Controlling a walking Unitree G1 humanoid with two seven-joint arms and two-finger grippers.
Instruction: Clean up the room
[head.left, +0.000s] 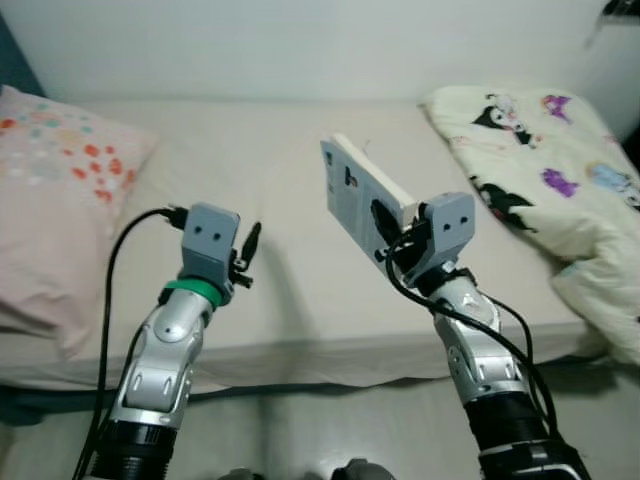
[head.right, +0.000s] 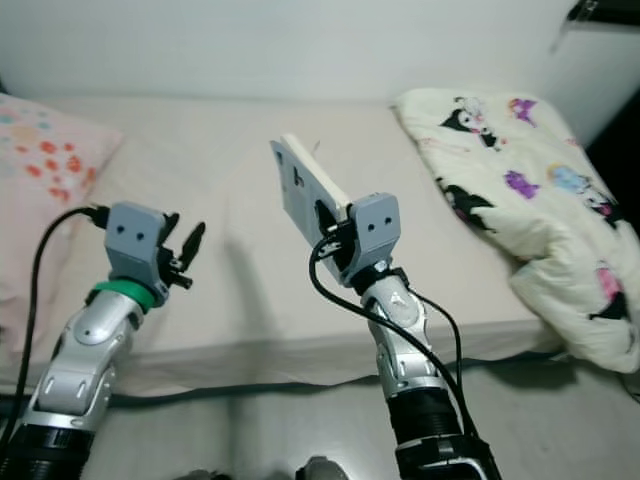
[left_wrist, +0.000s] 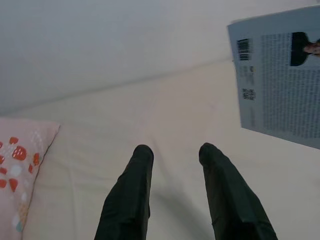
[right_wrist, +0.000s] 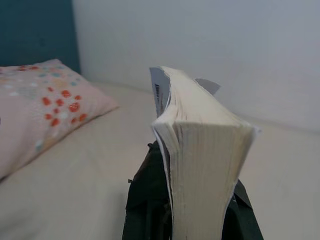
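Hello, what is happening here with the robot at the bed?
The robot stands at the bed. Its right gripper is shut on a book, held up above the mattress with the back cover toward the camera. The left gripper is open, holds nothing and hovers over the sheet. A pink pillow lies at the left and a cartoon-print blanket at the right.

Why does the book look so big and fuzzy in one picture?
In the right wrist view the book sits right at the lens, so its pages blur; the eye views show it sharper in the right gripper, with soft shadows on the bed.
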